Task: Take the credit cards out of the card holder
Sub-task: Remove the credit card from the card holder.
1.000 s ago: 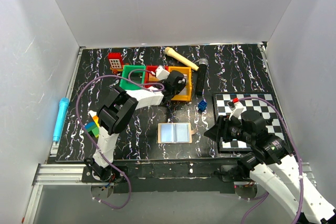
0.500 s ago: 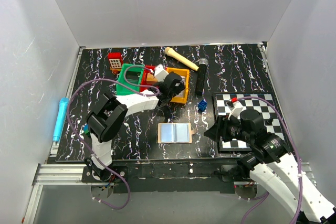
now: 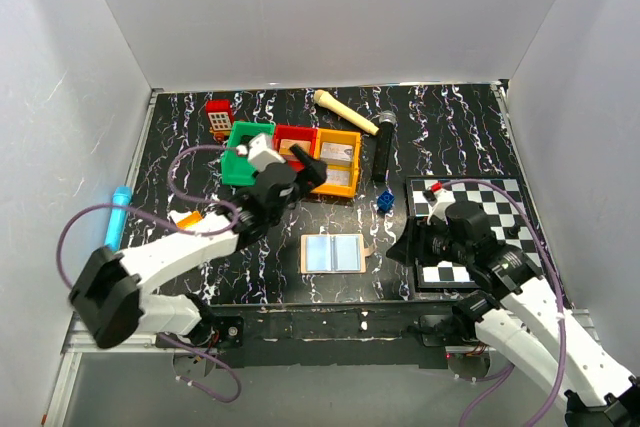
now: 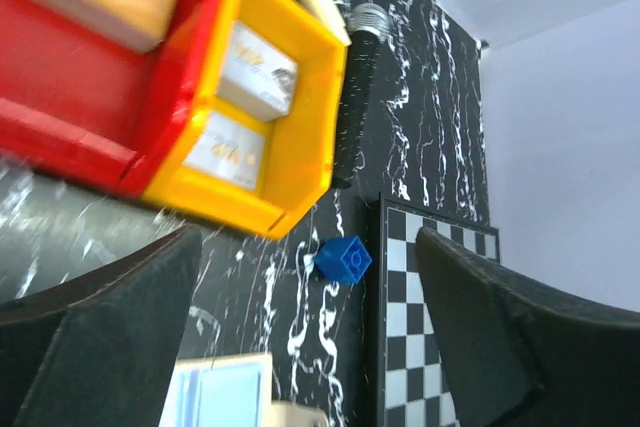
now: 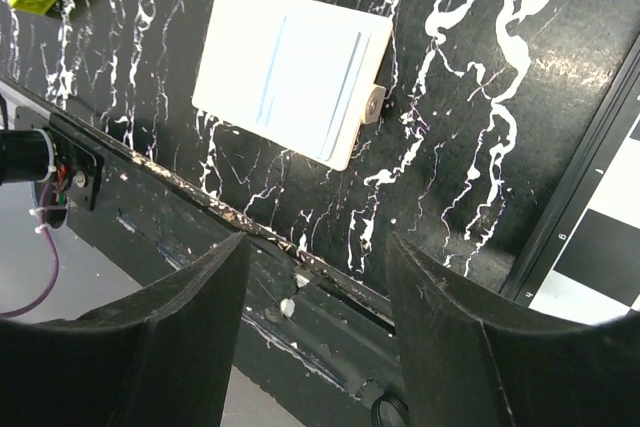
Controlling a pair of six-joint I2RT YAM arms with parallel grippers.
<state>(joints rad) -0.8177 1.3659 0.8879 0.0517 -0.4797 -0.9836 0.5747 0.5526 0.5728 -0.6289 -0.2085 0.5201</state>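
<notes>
The black, white-streaked table (image 3: 460,127) carries the open card holder (image 3: 333,253) near its front edge. Behind the holder, green (image 3: 250,127), red (image 3: 295,130) and yellow bins (image 3: 338,190) stand in a row. To its right lie a blue cube (image 3: 385,202) and a checkered board (image 3: 495,197).

- Top ext cam: fixed high, behind arm bases, looks down & fwd. Far off, takes in whole tabletop (image 3: 460,127), both arms, white walls.
- L wrist cam: close & low over yellow bin (image 4: 300,137), faces tabletop's far-right part. Own left claw (image 4: 305,247) frames the bottom of the view.
- R wrist cam: close, looks steeply down at tabletop's near edge. Own right claw (image 5: 317,247) at bottom.
- Shared: card holder (image 5: 290,72) in all 3 views. Blue cube (image 4: 343,259) & checkered board (image 4: 400,347) in top + L wrist.
</notes>
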